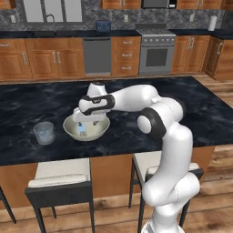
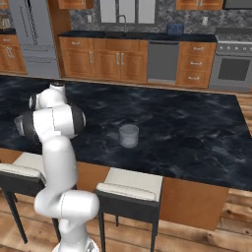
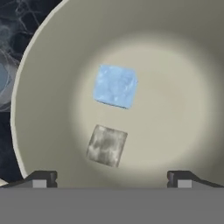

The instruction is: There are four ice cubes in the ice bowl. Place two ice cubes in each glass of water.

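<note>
Tool [image 1: 83, 130] is lowered into the ice bowl [image 1: 102, 129], approx. over its centre; fingers point down into the basin; in left base view a small pale-blue item sits between or just at the fingertips, contact cannot be confirmed. In hand view the two finger tips [image 3: 41, 179] stand far apart at lower corners, so tool is spread wide; nothing is gripped between them in that view.

Ice bowl rests on the dark marbled tabletop [image 1: 41, 102], near its front edge, just ahead of the arm's forearm. Hand view shows bowl interior [image 3: 183, 105]; two cubes lie on its floor: a blue ice cube [image 3: 115, 86] nearer centre, and a greyish ice cube [image 3: 106, 145] just beside it, closer to the fingers; the two are near each other but apart, not touching; both sit between the finger lines rather than against either tip.

Left glass [image 1: 44, 132] stands upright on tabletop, to the left of the bowl, apart from it; part of a clear rim [image 3: 5, 78] shows outside the bowl wall at left edge of hand view. Second glass [image 2: 129, 135] stands upright on tabletop in right base view, well apart from the arm; contents of either glass cannot be made out.

Two stools [image 1: 59, 179] stand in front of the tabletop; cabinets, dishwasher [image 1: 97, 55] and oven [image 1: 156, 53] line the far wall.
</note>
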